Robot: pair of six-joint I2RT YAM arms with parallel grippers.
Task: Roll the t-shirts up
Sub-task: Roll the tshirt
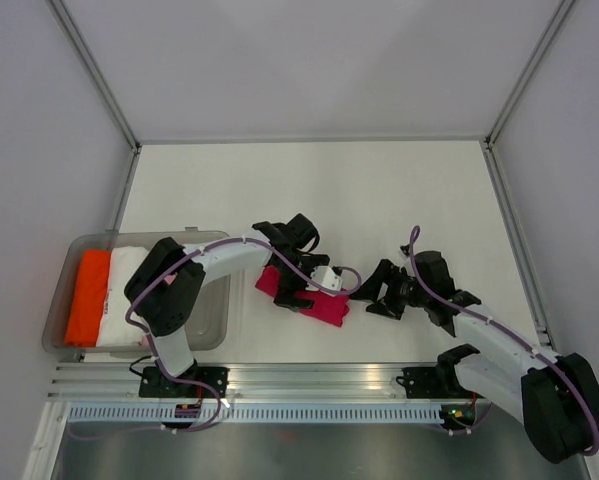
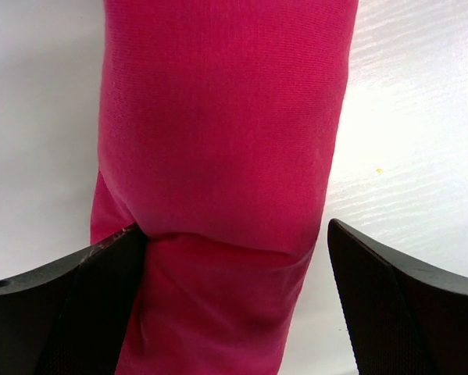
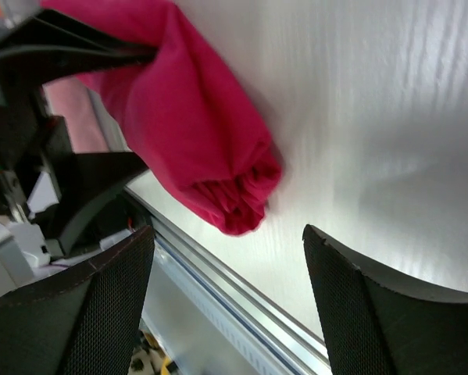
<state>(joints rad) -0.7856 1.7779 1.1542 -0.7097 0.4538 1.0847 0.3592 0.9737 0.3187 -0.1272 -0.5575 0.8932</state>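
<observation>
The deep magenta-red cloth t-shirt [image 1: 327, 306] lies rolled into a short thick tube on the white table [image 1: 379, 200]. It is near the front edge, roughly midway between the two arm bases, and set at a slant with its right end closer to the silver aluminium rail [image 1: 309, 380]. The left gripper [image 2: 234, 230] stands over the roll's left half with its jaws spread wide to either side. One black finger [image 2: 101, 289] presses into the cloth and dents it, while the other stands just clear of the roll over bare table, so nothing is clamped. The right gripper [image 3: 227, 233] hovers just beside the roll's right end, where the coiled layers of cloth show. Its jaws are wide apart too and hold nothing, with only table and rail between them. Well apart to the left, a clear plastic bin [image 1: 211, 320] sits at the table's left side, partly under the left arm. In it a folded orange t-shirt [image 1: 87, 295] and a folded white t-shirt [image 1: 124, 285] lie side by side, touching.
</observation>
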